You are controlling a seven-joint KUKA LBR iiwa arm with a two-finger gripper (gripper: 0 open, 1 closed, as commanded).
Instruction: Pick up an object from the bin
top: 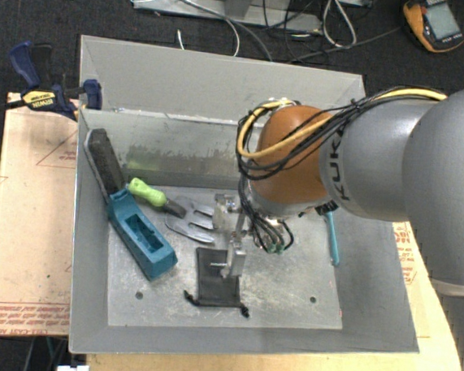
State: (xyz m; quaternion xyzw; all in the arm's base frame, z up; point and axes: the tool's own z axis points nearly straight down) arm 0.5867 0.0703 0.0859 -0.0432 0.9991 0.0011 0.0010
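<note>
Within the grey bin, a flat black piece is seen at lower centre. The gripper is set at its upper edge; whether spread or clenched cannot be told. The grasp stage is judged reached; firm closure, then lifting, is called for.

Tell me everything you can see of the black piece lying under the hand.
The black piece is a flat, roughly rectangular patch, dull and soft-looking like cloth or foam, with loose threads straggling from its front edge. It lies flat on the floor of the bin, toward the front and about midway across. The hand hangs over its rear edge; whether they touch I cannot tell.
</note>
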